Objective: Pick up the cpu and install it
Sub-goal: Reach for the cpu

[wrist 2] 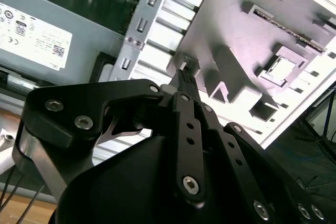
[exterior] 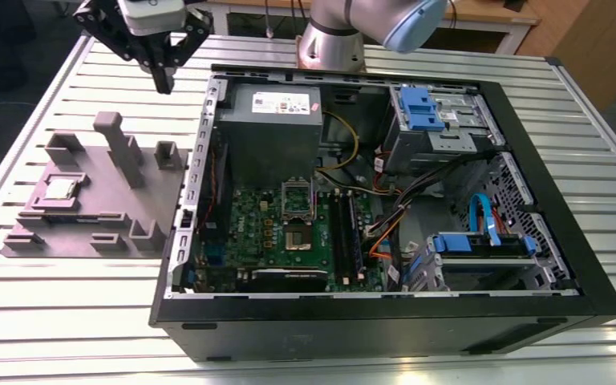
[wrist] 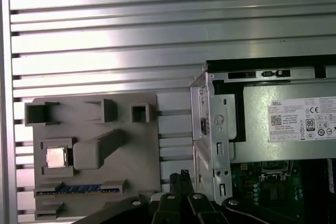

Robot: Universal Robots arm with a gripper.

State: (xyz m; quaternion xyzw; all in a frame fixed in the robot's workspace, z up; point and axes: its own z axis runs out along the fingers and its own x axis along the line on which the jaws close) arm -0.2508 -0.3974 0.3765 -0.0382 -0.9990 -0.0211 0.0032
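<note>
Claw [exterior: 164, 88] hangs in the air above the far edge of the grey block [exterior: 105, 218]. Its two black fingers [wrist 2: 185, 109] are pressed together, with nothing between them. The cpu [exterior: 60, 189] lies flat in a square pocket on the grey block, well apart from the claw. An open computer [exterior: 372, 330] stands just beside the block on the metal table [exterior: 62, 321].

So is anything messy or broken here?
Nothing looks broken or spilled. The cpu lies flat in its pocket on the grey block, and the computer case lies open on its side. The claw hangs shut and empty near them.
</note>
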